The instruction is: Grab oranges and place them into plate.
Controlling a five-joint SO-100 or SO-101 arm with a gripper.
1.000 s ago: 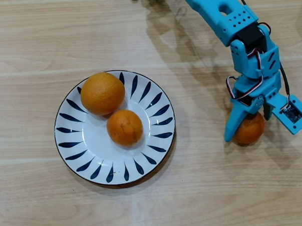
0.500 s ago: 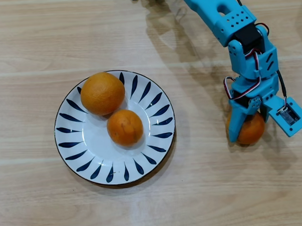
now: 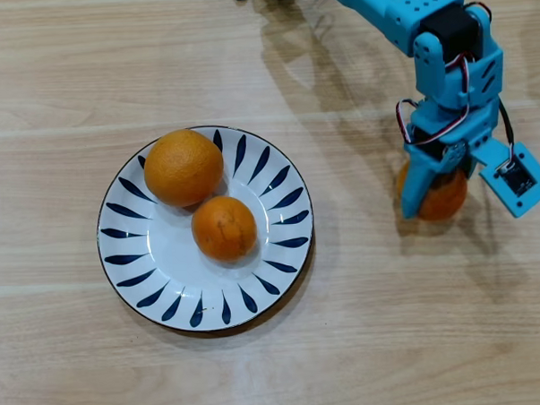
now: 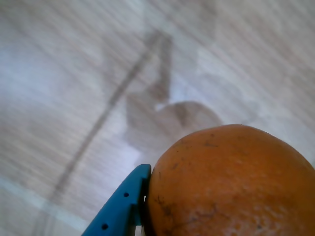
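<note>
Though gripped, a dimpled orange [image 4: 231,182]

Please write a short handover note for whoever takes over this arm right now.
Gripper: shut on the third orange, to the right of the plate in the overhead view; the wrist view shows a blue finger against its skin.
Plate: holds the big orange and a smaller orange, touching.
Done: two oranges placed.
Left: carry the third orange over to the plate and release it on a free spot.
</note>
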